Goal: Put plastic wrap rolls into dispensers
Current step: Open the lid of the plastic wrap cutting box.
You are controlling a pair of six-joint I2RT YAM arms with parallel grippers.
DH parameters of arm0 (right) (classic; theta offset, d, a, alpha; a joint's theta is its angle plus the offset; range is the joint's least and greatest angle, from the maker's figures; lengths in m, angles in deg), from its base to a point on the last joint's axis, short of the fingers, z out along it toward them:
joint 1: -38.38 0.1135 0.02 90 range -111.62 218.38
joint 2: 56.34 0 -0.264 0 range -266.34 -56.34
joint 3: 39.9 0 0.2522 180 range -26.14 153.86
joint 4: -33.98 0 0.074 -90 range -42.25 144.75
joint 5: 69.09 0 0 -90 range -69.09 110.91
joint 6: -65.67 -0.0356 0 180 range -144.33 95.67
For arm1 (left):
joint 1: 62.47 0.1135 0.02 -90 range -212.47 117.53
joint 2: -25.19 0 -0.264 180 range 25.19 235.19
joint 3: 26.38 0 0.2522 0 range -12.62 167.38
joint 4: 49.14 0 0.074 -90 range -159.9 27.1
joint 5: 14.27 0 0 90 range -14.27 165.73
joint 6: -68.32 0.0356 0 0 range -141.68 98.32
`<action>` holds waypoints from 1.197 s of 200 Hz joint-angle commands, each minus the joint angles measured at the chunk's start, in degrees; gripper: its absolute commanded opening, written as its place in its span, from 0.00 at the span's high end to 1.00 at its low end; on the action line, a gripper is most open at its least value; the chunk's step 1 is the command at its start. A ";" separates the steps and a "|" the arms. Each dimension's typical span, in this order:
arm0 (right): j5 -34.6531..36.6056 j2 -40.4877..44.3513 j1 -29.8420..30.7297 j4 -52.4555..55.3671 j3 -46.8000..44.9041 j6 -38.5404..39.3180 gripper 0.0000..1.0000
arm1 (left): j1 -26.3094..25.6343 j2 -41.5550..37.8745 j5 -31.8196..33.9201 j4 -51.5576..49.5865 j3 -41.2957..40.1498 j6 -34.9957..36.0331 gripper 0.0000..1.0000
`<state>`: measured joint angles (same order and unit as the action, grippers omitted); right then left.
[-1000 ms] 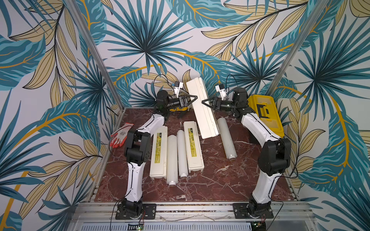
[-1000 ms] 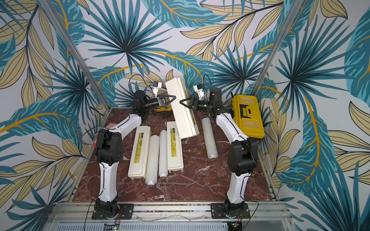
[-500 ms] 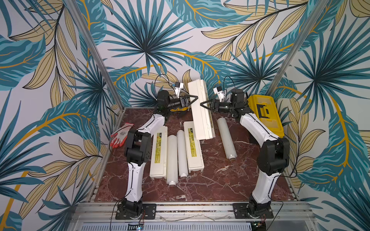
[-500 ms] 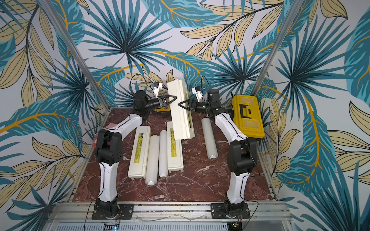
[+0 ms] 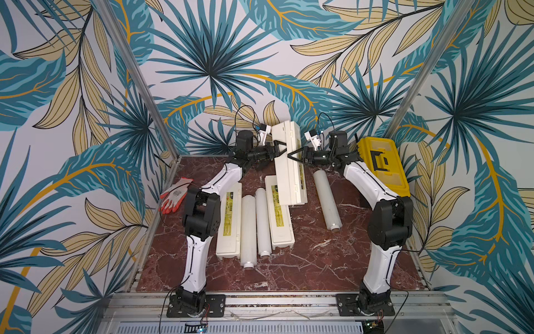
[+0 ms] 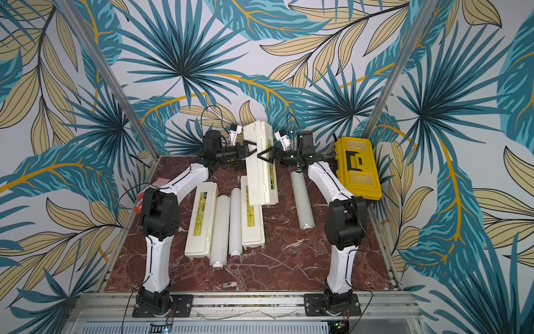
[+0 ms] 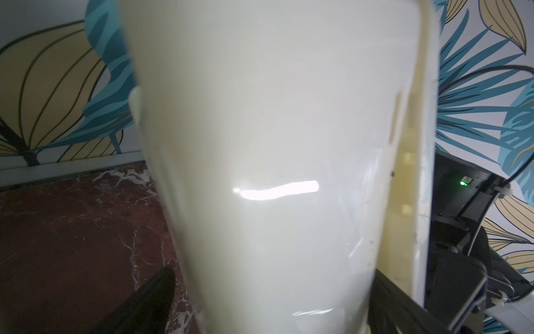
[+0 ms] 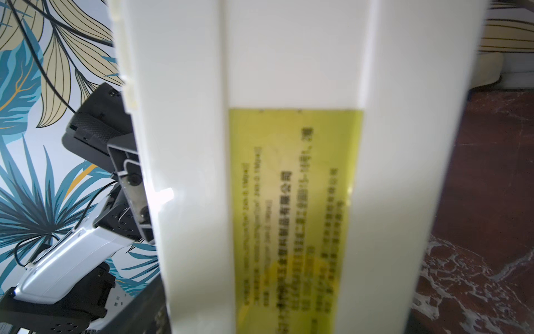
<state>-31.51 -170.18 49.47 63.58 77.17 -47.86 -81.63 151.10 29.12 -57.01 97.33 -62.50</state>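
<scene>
One cream dispenser [image 5: 289, 173] [image 6: 261, 173] hangs lifted at the back centre, its length running toward the back wall and its near end over another dispenser. My right gripper [image 5: 293, 156] is shut on its side with the yellow-green label [image 8: 294, 202]. My left gripper [image 5: 281, 149] stands open around the opposite side. A gap shows between one of its fingers [image 7: 150, 300] and the dispenser's plain face [image 7: 274, 144]. Two dispensers [image 5: 229, 222] [image 5: 280, 214] lie closed on the table with two plastic wrap rolls [image 5: 249, 231] [image 5: 262, 222] between them. A third roll [image 5: 328, 199] lies to the right.
A yellow-and-black toolbox [image 5: 383, 164] stands at the back right, beside my right arm. A red-and-white glove [image 5: 174, 193] lies at the left edge of the marble table [image 5: 303, 260]. The patterned back wall is close behind both grippers.
My left gripper's jaws have stayed wide open around the lifted dispenser. The dispenser has swung from a slant to nearly straight, with the right gripper still shut on it.
</scene>
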 commanded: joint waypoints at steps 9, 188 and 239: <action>-3.64 -0.62 3.50 1.16 2.86 2.83 0.43 | -3.39 1.02 3.05 -11.03 1.60 4.78 0.00; 3.19 -7.64 6.20 13.96 10.34 8.35 0.13 | -4.48 3.28 8.13 -21.27 2.86 7.19 0.00; 7.40 -9.09 7.44 19.90 13.05 13.63 0.18 | -4.48 4.23 6.96 -21.27 4.31 5.05 0.00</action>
<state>-19.56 -178.40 51.83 84.32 87.92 -40.06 -82.09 153.02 38.59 -76.58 98.34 -58.63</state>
